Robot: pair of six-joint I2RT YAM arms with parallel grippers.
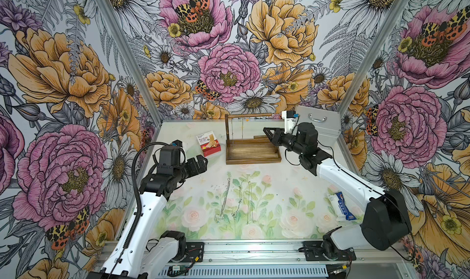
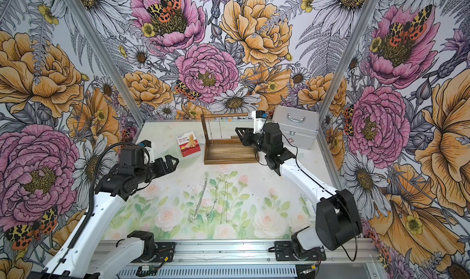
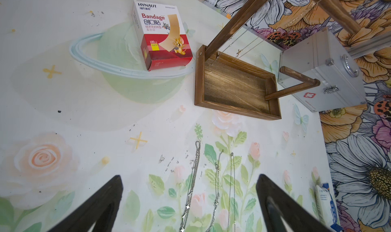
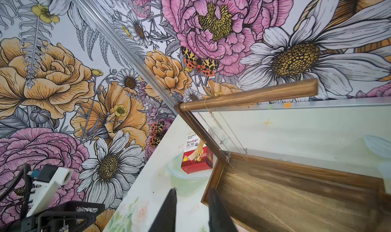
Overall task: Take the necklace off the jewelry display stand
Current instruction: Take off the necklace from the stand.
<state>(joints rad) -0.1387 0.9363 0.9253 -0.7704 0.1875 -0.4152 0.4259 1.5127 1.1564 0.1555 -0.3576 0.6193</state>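
The jewelry display stand [image 1: 251, 160] [image 2: 229, 162] is a dark wooden tray with a post at its left end and a top rod [image 4: 254, 96]. A thin necklace [image 1: 243, 130] [image 4: 211, 114] hangs from the rod, and another chain hangs close to the post [image 3: 239, 51]. My right gripper [image 1: 265, 130] [image 2: 237, 130] [image 4: 192, 190] hovers over the tray's right end, below rod height. It points toward the chains with its jaws narrowly apart and nothing between them. My left gripper [image 1: 203, 160] [image 2: 174, 160] [image 3: 189, 177] is wide open and empty, left of the stand and above the table.
Three necklaces [image 1: 236, 204] [image 3: 215, 178] lie on the mat in front of the stand. A bandage box [image 1: 208, 142] sits left of the tray and a silver case [image 1: 318, 125] behind my right arm. A blue-white packet [image 1: 343, 206] lies at the right edge.
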